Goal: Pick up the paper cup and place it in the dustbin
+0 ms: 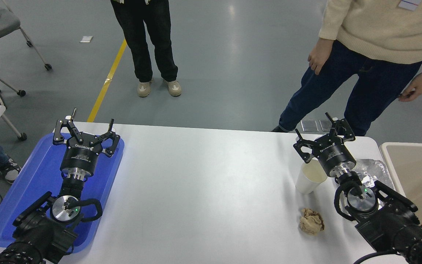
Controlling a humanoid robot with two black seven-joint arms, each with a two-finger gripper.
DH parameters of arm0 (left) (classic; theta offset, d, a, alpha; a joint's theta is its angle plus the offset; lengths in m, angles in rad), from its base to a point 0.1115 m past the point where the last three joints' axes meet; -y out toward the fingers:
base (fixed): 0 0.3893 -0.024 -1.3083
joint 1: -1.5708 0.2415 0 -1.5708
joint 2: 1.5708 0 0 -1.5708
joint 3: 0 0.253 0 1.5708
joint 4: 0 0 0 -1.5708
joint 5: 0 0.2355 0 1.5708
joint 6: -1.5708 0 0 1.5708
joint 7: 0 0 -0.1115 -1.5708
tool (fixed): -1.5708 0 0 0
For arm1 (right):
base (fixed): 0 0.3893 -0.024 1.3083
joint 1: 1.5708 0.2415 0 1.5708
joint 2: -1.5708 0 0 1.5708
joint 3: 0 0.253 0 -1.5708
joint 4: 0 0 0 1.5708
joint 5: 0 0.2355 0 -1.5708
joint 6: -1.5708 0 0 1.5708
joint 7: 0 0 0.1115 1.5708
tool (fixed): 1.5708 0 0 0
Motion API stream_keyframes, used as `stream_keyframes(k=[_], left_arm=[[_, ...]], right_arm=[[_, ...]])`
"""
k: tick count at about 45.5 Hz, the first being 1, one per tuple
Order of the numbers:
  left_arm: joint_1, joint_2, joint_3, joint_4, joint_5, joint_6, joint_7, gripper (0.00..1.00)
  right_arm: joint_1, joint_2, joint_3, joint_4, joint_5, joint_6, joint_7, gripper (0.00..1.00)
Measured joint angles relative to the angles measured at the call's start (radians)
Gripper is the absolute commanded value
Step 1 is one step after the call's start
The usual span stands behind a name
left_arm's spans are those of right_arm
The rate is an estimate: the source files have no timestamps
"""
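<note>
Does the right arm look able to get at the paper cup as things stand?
Probably yes: the right tool is open, hanging just beyond the upright paper cup, with nothing between them. The crumpled paper ball lies nearer the camera.

The cup (310, 180) stood upright on the tabletop (203, 183) toward its right side, with the paper ball (311, 221) nearer the camera. The foil tray (374, 172) lay right of the cup, and the dustbin (416, 183) stood beyond the tabletop's right edge. A tray (24, 198) lay at far left.
</note>
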Motion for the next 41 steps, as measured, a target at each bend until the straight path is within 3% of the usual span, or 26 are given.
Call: stream_keyframes(k=[30,41], left_arm=[[-0.001,0.001,0.0,0.0,0.001,-0.001,-0.003,1.0],[-0.001,0.002,0.0,0.0,0.0,-0.002,-0.003,1.0]], right_arm=[[0.036,-0.014,-0.014,0.005,-0.015,-0.003,-0.001,1.0],[0.069,-0.113,-0.052,0.123,-0.156,-0.021,-0.006,1.0]])
